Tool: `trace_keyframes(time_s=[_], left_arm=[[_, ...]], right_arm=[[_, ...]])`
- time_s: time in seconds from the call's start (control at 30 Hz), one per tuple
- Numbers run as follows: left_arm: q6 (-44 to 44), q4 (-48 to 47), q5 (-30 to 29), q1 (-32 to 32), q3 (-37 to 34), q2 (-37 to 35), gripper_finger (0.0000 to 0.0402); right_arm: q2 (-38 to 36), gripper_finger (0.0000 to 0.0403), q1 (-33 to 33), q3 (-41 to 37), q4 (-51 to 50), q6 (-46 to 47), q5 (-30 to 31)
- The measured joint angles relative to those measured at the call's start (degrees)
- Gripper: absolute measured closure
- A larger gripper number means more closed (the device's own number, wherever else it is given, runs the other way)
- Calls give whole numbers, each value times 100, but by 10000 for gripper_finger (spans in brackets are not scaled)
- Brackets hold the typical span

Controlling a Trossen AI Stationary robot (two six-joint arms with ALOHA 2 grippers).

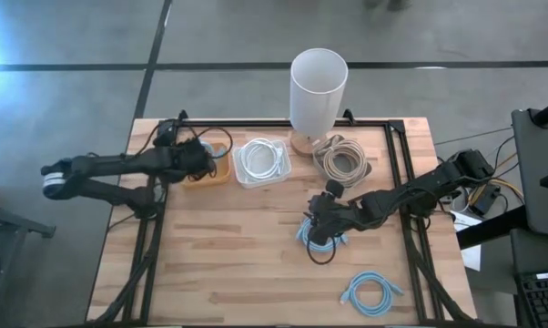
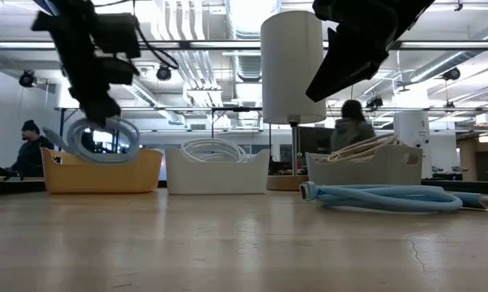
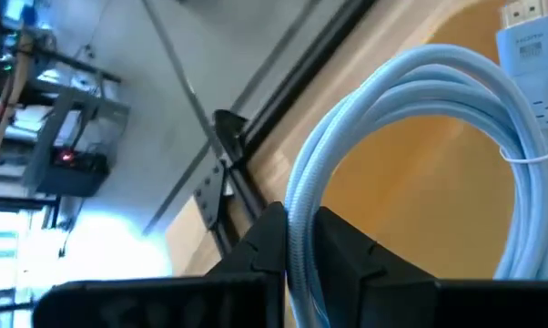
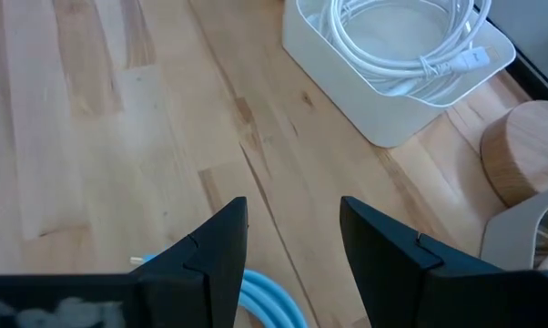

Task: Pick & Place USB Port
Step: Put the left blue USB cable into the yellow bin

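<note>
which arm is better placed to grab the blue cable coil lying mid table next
Right. The right gripper hangs part open well above the mid-table blue coil, whereas the left gripper is shut on another light blue coil over the orange bin at the far left.

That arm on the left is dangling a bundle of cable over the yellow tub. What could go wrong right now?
The left gripper pinches only one side of the light blue cable coil, so the coil could slip, or catch the yellow bin rim and spill out. The right gripper, part open well above more blue cables, might snag several strands at once.
</note>
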Motion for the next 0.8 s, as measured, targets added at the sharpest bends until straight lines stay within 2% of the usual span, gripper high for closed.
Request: trace_keyframes(time_s=[0.07,0.23,0.53,0.8], left_arm=[[433,572,253,227,-25,102,363],[1114,1816,333,382,-153,320,362],[1065,1840,140,540,-164,911,353],[873,1720,31,808,-164,1374,268]], right_arm=[[0,232,0,0,5,-82,0],[0,232,0,0,46,-226,0],[0,232,4,0,126,-224,0],[0,232,4,0,138,-223,-12]])
